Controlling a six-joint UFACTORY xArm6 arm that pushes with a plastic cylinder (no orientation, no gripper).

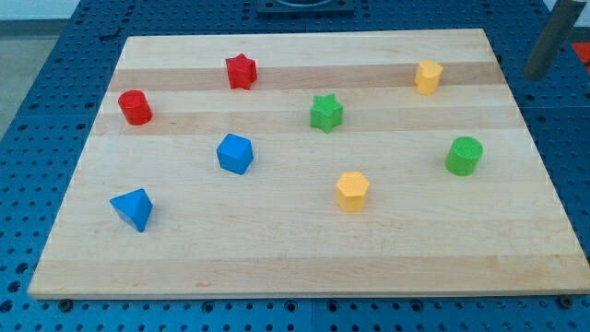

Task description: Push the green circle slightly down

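Observation:
The green circle [464, 155] is a short green cylinder standing near the board's right edge, about mid-height. My rod comes in from the view's top right corner, and my tip [535, 73] sits just off the board's right edge. The tip is above and to the right of the green circle, well apart from it and touching no block. The nearest other block is the yellow one [428, 77], to the tip's left.
The wooden board [295, 267] also holds a red star [241, 71], a red cylinder [135, 107], a green star [325, 112], a blue block [234, 153], a blue pyramid-like block [133, 208] and a yellow hexagon [351, 191].

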